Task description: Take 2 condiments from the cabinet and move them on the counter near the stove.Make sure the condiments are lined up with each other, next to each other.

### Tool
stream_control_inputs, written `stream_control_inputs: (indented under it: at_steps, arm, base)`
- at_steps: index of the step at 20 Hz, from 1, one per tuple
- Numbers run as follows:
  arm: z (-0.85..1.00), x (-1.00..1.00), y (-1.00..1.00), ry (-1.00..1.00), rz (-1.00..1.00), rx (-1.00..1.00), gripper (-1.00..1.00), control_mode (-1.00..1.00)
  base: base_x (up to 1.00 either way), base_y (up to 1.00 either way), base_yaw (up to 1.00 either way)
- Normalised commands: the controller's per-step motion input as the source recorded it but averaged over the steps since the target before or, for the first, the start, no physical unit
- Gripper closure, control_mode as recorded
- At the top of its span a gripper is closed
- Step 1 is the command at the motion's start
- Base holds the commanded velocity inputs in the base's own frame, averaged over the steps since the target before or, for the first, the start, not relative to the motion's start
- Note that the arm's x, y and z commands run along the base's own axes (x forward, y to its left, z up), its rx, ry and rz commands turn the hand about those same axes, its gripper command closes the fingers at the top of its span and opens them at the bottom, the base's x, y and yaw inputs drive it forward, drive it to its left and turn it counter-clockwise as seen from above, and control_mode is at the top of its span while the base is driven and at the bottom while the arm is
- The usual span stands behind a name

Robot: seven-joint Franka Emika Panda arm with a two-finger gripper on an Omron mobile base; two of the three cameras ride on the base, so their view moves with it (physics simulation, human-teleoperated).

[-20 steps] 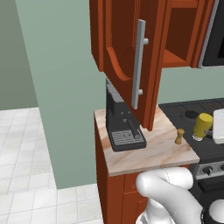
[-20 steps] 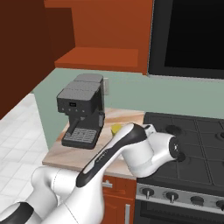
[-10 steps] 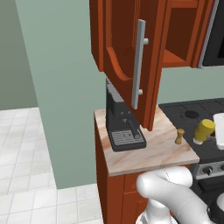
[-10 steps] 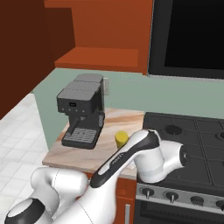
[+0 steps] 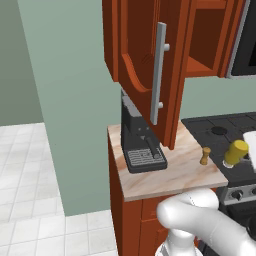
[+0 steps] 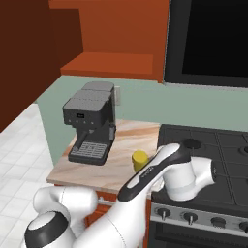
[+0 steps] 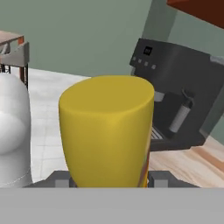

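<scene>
Jaws stood clamped on the yellow bottle point(image 7: 107, 131), one dark finger at each side of its base in the hand view, with the bottle standing roughly upright, crosswise to the fingers. A second before, the left base view had the bottle a little higher and further back over the stove point(image 5: 220, 135); it then sat lower, close to the stove's front-left corner and just beyond the table's point(image 5: 150, 180) right edge. From the right base view the bottle point(image 6: 140, 160) showed above the table's front-right corner, half hidden by the forearm, so the carry had come down toward the slab.

The wooden shaker point(image 5: 205, 155) stood upright near the table's right edge, beside the stove, apart from the bottle. The coffee machine point(image 5: 137, 142) occupied the table's back-left part, under the open cabinet point(image 5: 150, 55).

By my reading, one condiment was already placed and the second was on its final approach. What remained was to set the bottle down beside the shaker and level with it, without knocking it over.
</scene>
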Motion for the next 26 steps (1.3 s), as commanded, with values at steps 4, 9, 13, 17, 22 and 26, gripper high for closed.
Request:
stream_control_inputs:
  at_steps: [4,9,13,17,22,26]
  arm:
    - [-0.09,0.03,-0.06,0.0,0.07,0.03,1.0,-1.0]
    - [-0.05,0.09,0.0,0.0,0.01,0.02,1.0,-1.0]
    - [-0.07,0.13,0.0,0.0,0.0,0.0,1.0,-1.0]
    - [-0.13,0.2,0.03,0.0,-0.01,0.0,1.0,-1.0]
    - [-0.21,0.16,0.0,0.0,-0.01,0.0,1.0,-1.0]
    - [-0.27,0.09,0.0,0.0,0.0,0.0,1.0,-1.0]
  base:
    - [0.0,0.0,0.0]
    - [0.0,0.0,0.0]
    - [0.0,0.0,0.0]
    - [0.0,0.0,0.0]
    - [0.0,0.0,0.0]
    - [0.0,0.0,0.0]
